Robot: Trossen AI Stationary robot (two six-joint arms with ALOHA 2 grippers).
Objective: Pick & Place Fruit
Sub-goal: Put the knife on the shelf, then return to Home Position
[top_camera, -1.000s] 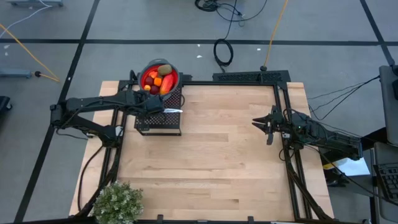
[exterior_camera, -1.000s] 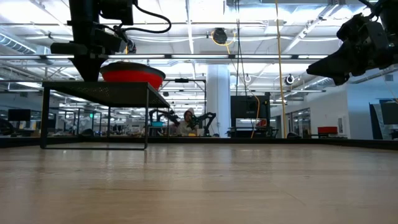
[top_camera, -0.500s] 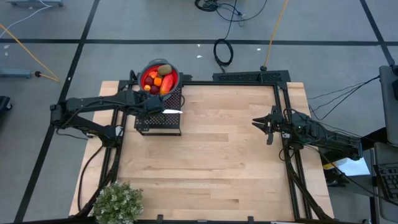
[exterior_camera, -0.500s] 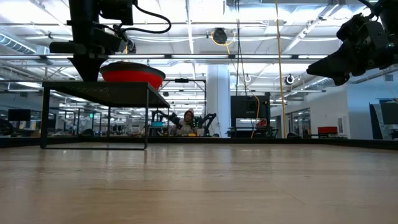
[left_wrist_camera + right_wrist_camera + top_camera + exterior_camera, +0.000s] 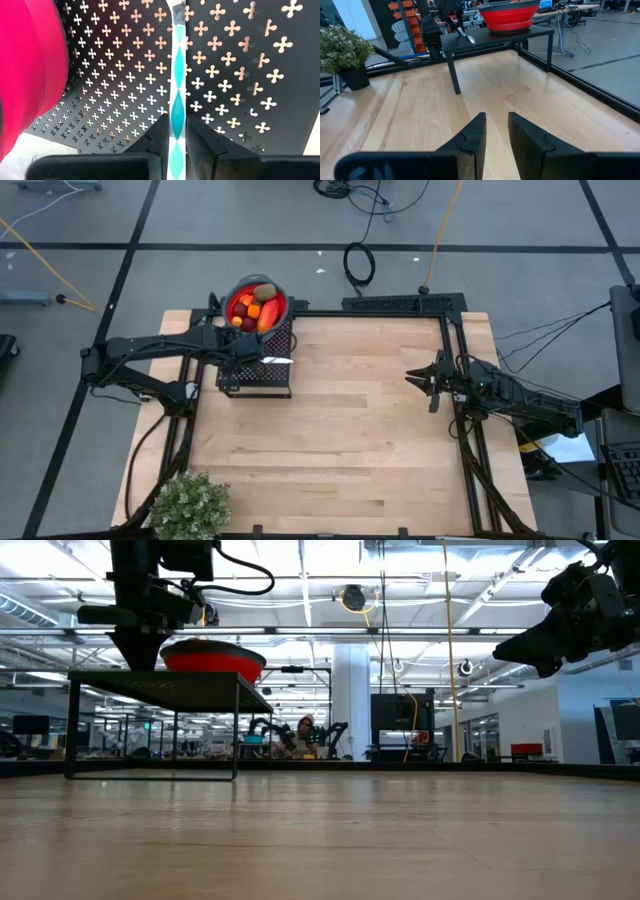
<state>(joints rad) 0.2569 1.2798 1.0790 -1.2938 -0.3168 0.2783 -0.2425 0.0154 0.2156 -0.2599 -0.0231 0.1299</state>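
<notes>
The fruit (image 5: 254,308), red, orange and brown-green pieces, lies in a red bowl (image 5: 232,298) standing on the far end of a black perforated stand (image 5: 270,377). A slim knife (image 5: 277,361) with a teal-and-white handle lies flat on the stand's top beside the bowl (image 5: 25,75). My left gripper (image 5: 177,145) points steeply down over the stand, shut on the knife handle. My right gripper (image 5: 496,127) hovers level above the table's right side, slightly open with nothing between its fingers. My left gripper has the knife's teal-and-white handle (image 5: 177,117) between its two fingers (image 5: 159,137), which lie across it, one on each long side. They come from above, slanting down. The knife lies flat on the stand's perforated top (image 5: 240,75).
A bushy green plant (image 5: 190,505) stands at the near left corner. Bare wooden table top (image 5: 350,440) stretches between the stand and my right arm. A black frame rail (image 5: 400,305) runs along the far edge. A person shows far off in the room (image 5: 303,730).
</notes>
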